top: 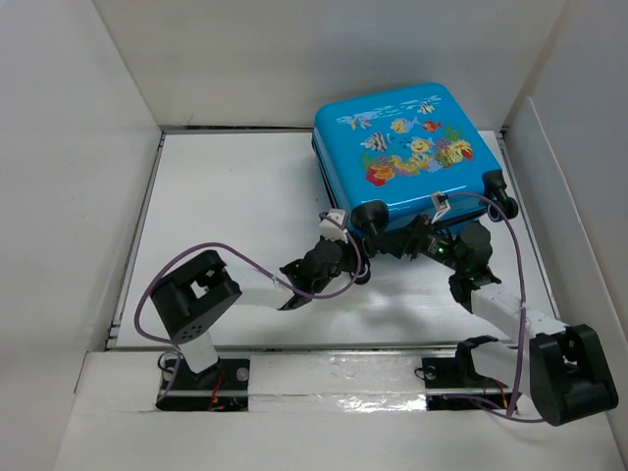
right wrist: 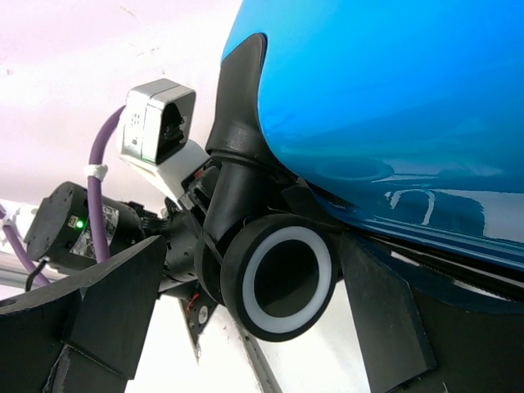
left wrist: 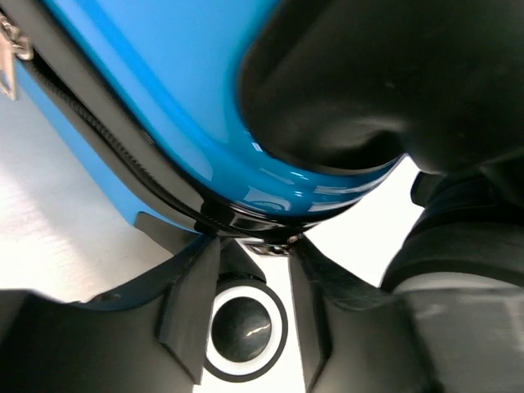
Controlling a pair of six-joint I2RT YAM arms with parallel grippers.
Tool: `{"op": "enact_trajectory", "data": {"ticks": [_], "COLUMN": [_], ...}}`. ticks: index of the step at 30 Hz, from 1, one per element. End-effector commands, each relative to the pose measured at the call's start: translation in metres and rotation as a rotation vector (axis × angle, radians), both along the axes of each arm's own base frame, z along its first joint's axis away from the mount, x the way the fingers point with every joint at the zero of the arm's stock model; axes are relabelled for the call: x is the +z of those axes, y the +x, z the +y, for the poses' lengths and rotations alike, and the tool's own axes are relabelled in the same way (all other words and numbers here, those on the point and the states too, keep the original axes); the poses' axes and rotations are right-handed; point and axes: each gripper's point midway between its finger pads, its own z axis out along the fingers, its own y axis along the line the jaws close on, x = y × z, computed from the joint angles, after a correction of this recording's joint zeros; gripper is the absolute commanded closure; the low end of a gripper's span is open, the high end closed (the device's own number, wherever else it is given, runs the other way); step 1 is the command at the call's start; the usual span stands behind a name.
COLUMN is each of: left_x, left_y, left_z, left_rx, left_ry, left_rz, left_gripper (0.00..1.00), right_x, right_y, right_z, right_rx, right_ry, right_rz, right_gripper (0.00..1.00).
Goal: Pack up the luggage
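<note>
Nearest the bases, both arms are reaching forward and converging on one corner of the luggage (top: 407,157). The left claw (left wrist: 254,241) is pointing at the black trim under the blue shell, its fingers (left wrist: 192,311) parted with a wheel showing in the gap. Whether it is pinching the zip pull or merely straddling it, I cannot tell. The right claw (right wrist: 254,246) is standing released, its jaws spread wide on either side of the wheel (right wrist: 278,282) and its housing, touching neither as far as the view shows. Just behind that wheel the left arm's wrist camera (right wrist: 155,123) and a purple cable (right wrist: 102,209) are crowding in close.

Beyond the claws the luggage is lying flat on the table (top: 235,196), toward the far right corner, fish print facing up, wheels facing the arms. It is looking closed, with the zip (left wrist: 98,131) running along the seam.

Judging by this, the step in hand is taking hold of the zip pull to work the case's zip. Doing it well is likely calling for a firm bite on the small zip pull, since the glossy shell is offering little grip. With two claws sharing one corner, one should be closing first while the other is waiting clear, minding the cable.
</note>
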Motion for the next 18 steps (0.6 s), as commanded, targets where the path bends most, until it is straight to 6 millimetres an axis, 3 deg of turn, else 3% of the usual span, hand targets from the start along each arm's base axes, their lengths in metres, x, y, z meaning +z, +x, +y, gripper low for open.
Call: {"op": "enact_trajectory", "data": {"ticks": [1, 6, 11, 18], "left_x": [0.056, 0.065, 0.072, 0.076], "left_y": [0.018, 0.021, 0.026, 0.023], "left_z": [-0.018, -0.018, -0.006, 0.015], "left_rx": [0.033, 0.065, 0.120, 0.156], "left_ry": [-0.168, -0.192, -0.187, -0.158], "left_rz": [-0.106, -0.129, -0.156, -0.190], "left_gripper": [0.67, 0.77, 1.00, 1.00], "right_x": [0.020, 0.024, 0.008, 0.008], "right_y": [-0.003, -0.007, -0.002, 0.001], "right_z": [0.005, 0.004, -0.002, -0.002], "right_rx": [0.031, 0.037, -0.022, -0.023], "right_ry": [0.018, 0.020, -0.028, -0.036], "right_rz": [-0.095, -0.108, -0.076, -0.069], "right_gripper": [0.07, 0.07, 0.00, 0.00]}}
